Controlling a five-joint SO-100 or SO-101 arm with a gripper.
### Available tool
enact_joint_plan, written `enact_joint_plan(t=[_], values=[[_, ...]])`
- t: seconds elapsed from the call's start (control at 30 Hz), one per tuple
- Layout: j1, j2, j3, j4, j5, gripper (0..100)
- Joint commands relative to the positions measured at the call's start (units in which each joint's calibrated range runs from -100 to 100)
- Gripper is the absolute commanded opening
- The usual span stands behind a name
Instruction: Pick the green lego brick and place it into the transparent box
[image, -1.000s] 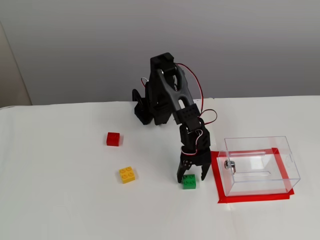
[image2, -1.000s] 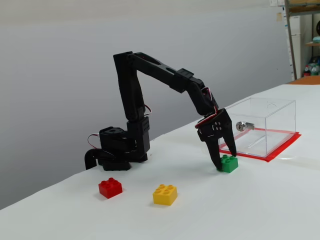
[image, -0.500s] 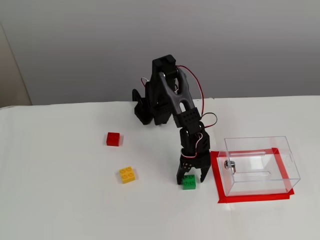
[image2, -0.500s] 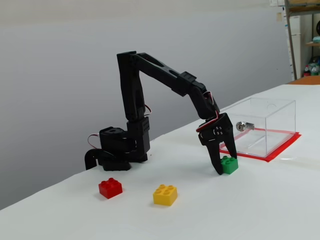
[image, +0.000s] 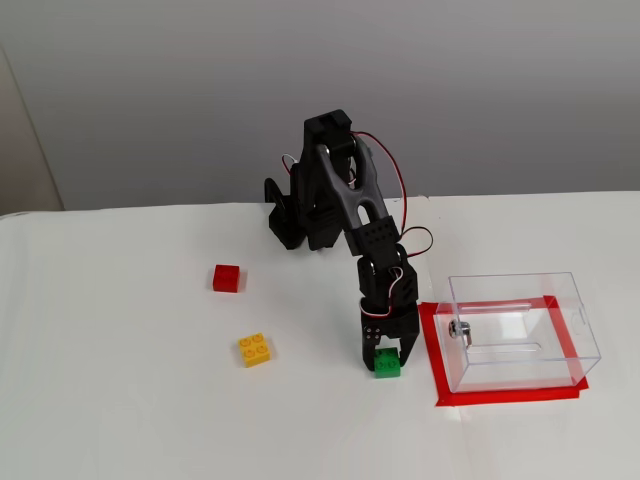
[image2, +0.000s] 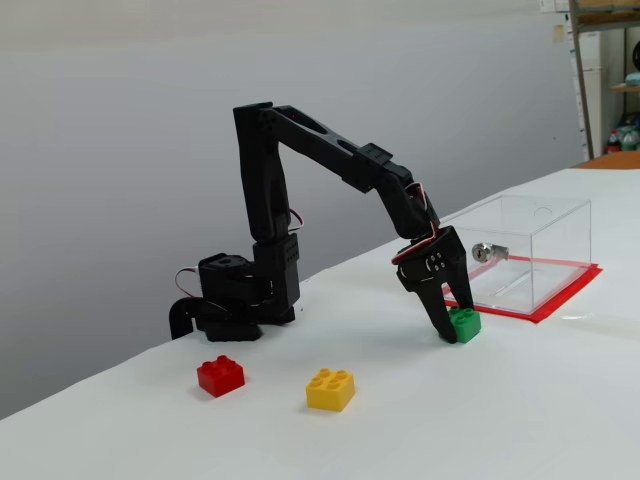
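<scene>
Since the earlier frames, gripper (image: 385, 357) fingers are closing in from a wide straddle, now pinching the green lego brick (image: 387, 363) on both sides; brick is shifting slightly toward the transparent box (image: 520, 330) compared with a second ago. Arm posture otherwise nearly unchanged.

Surface: white table (image: 130, 410), matte, running under everything. Plain grey wall (image: 150, 90) is standing behind the arm in both fixed views. In a fixed view, shelving (image2: 603, 70) is showing at the far right edge beyond the table.

Transparent box is sitting on a red taped rectangle (image: 505, 396), with a small metal fitting (image: 459, 329) showing on its wall facing the arm. Walls see-through; nothing visible inside.

Green lego brick (image2: 464, 325) is resting on the table just beside the box's near corner, outside the red tape. Gripper (image2: 452, 328) is pointing down onto it, fingers clenched against the brick's sides, tips reaching table level. Brick is not lifted.

Relative to the box: yellow brick (image: 255, 349) is lying well apart, beyond the green one; red block (image: 227, 278) is lying farther still, toward the arm base (image: 290, 215).
</scene>
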Motion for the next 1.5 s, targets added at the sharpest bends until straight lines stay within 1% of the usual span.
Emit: enact_joint_plan(t=[0.0,0.27,0.6,0.8,0.9,1.1,1.3,1.47], values=[[-0.39,-1.02,-1.26,0.1,0.29,11],[0.28,-8.49,-0.99,0.27,0.44,11],[4.19,-19.1,0.28,0.88,8.43,11],[4.79,-26.05,-0.44,7.32,12.66,11],[4.79,-29.02,-0.62,9.15,13.34,11],[4.19,-33.61,-3.25,9.41,13.39,11],[-0.83,-33.18,-11.47,9.41,13.39,11],[-8.08,-30.81,-15.9,9.41,13.39,11]])
